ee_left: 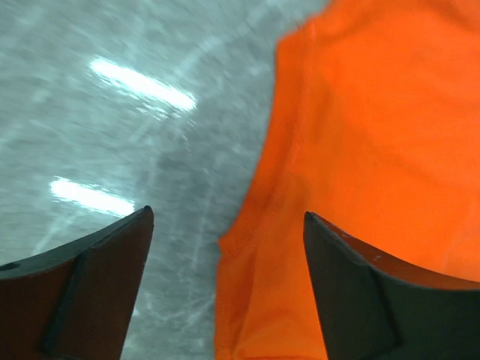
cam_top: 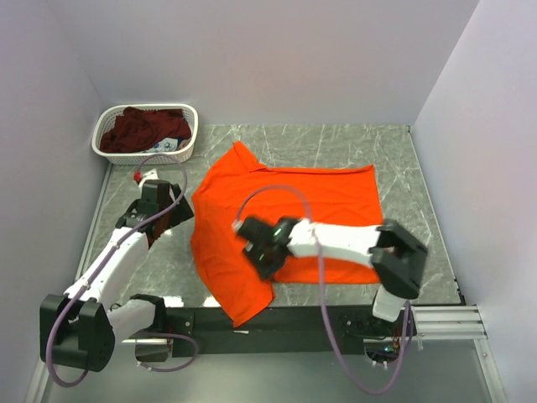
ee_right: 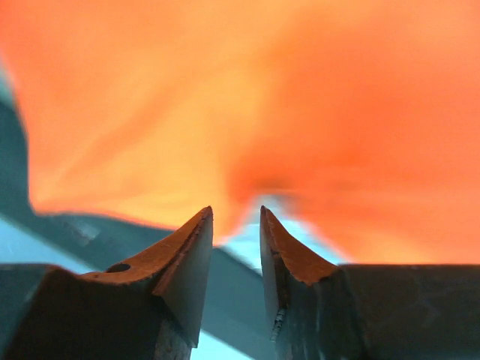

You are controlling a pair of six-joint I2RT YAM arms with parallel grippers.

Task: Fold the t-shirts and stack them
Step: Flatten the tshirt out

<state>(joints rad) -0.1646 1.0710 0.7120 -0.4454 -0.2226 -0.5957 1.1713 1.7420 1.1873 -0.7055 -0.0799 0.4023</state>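
Orange t-shirt [cam_top: 327,201], long axis left-right

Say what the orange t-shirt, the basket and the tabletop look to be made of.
The orange t-shirt: soft matte cloth; it creases and drapes at its edges. The basket: probably white plastic, moulded as an open lattice. The tabletop: grey, veined, stone-like and glossy, with light streaks mirrored in it; whether real stone or laminate is unclear.

Beneath the left pincer [ee_left: 226,214] the grey marbled table [ee_left: 112,112] shines glossy; the orange shirt [ee_left: 375,150] below its fingers [ee_left: 97,285] is soft matt cloth. The dark fingers look matt, perhaps plastic.
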